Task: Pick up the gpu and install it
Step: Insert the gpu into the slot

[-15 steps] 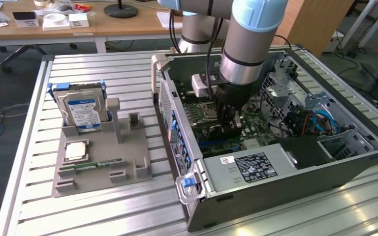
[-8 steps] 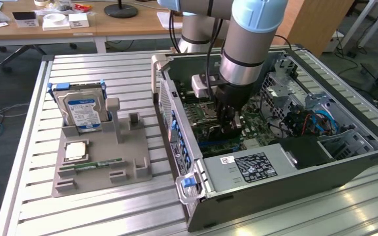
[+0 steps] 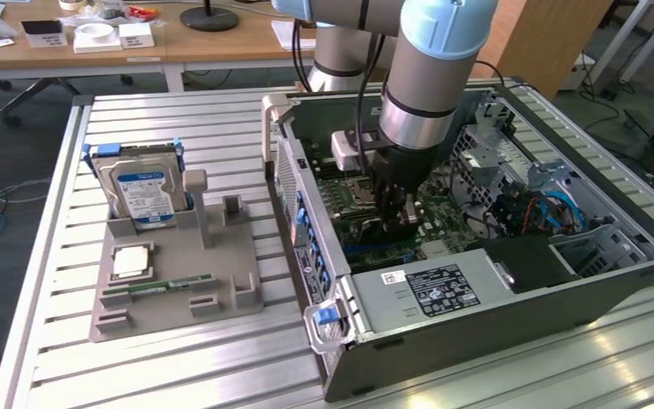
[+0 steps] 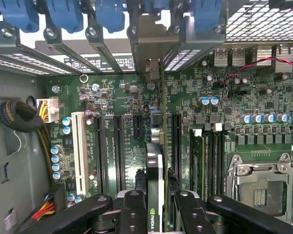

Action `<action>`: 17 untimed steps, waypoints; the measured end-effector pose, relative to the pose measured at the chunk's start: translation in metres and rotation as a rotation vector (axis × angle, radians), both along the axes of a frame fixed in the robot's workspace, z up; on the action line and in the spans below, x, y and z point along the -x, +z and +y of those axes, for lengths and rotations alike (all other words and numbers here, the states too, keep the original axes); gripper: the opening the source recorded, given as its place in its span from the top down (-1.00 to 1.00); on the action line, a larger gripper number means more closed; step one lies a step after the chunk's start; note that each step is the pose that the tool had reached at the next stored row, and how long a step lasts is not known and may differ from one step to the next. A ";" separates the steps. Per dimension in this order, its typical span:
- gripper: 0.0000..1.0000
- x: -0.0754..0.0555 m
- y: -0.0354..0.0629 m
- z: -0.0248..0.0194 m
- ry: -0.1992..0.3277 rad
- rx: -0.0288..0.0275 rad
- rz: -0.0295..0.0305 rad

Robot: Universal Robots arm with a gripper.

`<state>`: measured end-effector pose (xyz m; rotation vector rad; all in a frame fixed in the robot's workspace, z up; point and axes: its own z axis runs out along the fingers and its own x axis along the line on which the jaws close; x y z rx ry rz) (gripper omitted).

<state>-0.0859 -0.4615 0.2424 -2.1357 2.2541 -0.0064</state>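
Note:
My gripper (image 3: 395,217) is deep inside the open computer case (image 3: 599,281), low over the green motherboard (image 3: 356,217). In the wrist view the gpu (image 4: 155,180) stands on edge between my black fingers (image 4: 133,212), and the gripper (image 4: 158,217) is shut on it. The card has a dark face with a small green logo. It runs along the board among the long black expansion slots (image 4: 118,146). Its far end reaches the rear slot openings (image 4: 151,68). Whether its lower edge is seated in a slot I cannot tell.
A grey holder (image 3: 174,290) on the slatted table carries a hard drive (image 3: 146,196), a processor (image 3: 132,260) and a memory stick (image 3: 174,284). Blue latches (image 3: 324,315) line the case's left wall. Cables (image 3: 531,213) and a drive cage crowd the exterior view's right. The processor socket (image 4: 259,187) lies beside the slots.

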 end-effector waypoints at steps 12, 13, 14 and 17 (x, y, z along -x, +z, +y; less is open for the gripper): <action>0.47 0.000 -0.0005 0.0000 0.000 -0.0003 -0.0001; 0.47 0.000 -0.0005 0.0000 0.000 -0.0003 -0.0001; 0.47 0.000 -0.0005 0.0000 0.000 -0.0003 -0.0001; 0.47 0.000 -0.0006 0.0000 0.000 -0.0002 -0.0001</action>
